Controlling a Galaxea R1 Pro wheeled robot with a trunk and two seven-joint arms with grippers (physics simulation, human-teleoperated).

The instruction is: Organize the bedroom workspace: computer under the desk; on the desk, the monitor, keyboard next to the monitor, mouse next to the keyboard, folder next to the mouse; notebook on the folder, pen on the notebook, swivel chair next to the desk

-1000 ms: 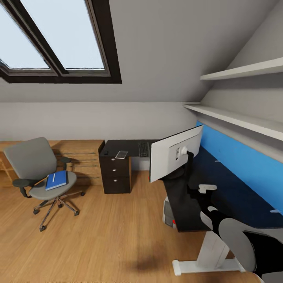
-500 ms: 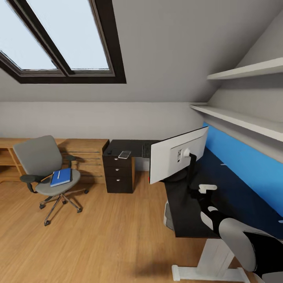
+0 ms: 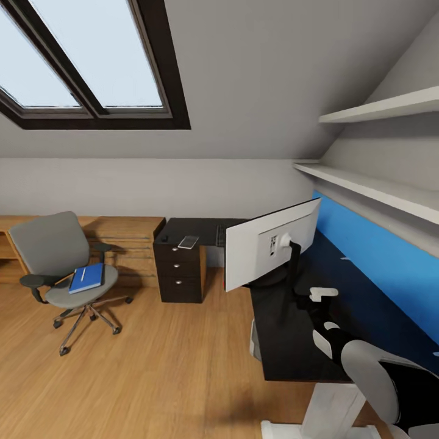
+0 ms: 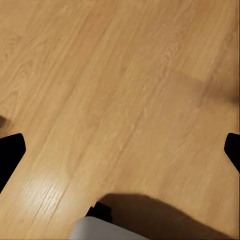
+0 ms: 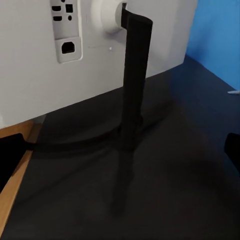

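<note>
The right pincer has its two dark fingertips far apart at the edges of the right wrist view, so it is wide and holds nothing. Right in front of it stands the thin black post of the white flat monitor, seen from the back, with small plugs on it. The post stands on the long black desk. From the head view, the right arm reaches over that desk toward the monitor, and a bright blue wall panel runs behind the desk. The left pincer is wide too, holding nothing, with its dark tips at the far edges of the left wrist view. That view looks down at the light wooden floor. Only the head view shows the rest of the room. A black keyboard lies on a far dark desk, behind the monitor. Beside it is a dark chest of drawers with a small flat thing on top. Well apart from the desk, by a wooden cabinet, stands the grey swivel chair. The blue folder lies on its seat.
</note>
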